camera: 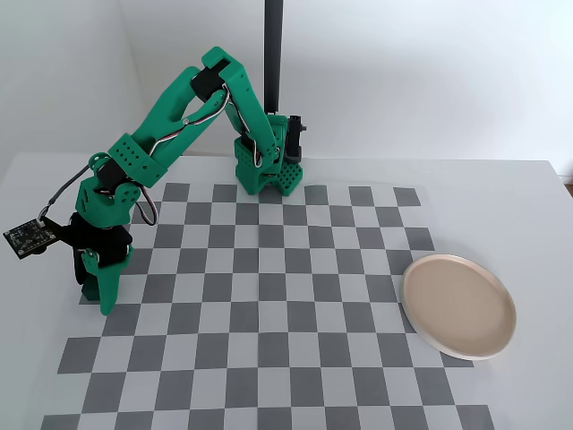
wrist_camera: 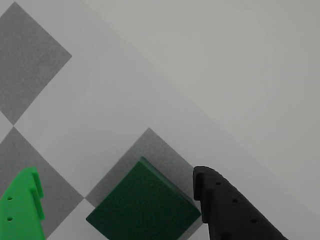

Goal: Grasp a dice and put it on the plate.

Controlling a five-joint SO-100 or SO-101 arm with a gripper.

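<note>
We are straddling the dice [wrist_camera: 144,206] with our gripper [wrist_camera: 117,189], which is standing part open and gripping nothing. In the wrist view the green finger [wrist_camera: 21,207] is sitting well off to the left of the cube, while the black finger [wrist_camera: 227,207] is sitting just beside its right corner. The dice is resting on the checkered mat [camera: 269,296] at its left edge; in the fixed view our gripper [camera: 97,291] is hiding it.

We judge the grasp is the step in hand. To do it well, we should be closing slowly, since the black finger is much nearer than the green one and may be pushing the cube sideways before the green one arrives. The cube is also lying cornerwise to us, so it may be twisting as the fingers meet it. Our fingertips are low enough.

The plate [camera: 458,305] is lying far off at the right edge of the mat, well apart from us. The mat between is looking bare, so nothing is blocking the carry. The arm's base [camera: 266,175] is standing at the far side.
</note>
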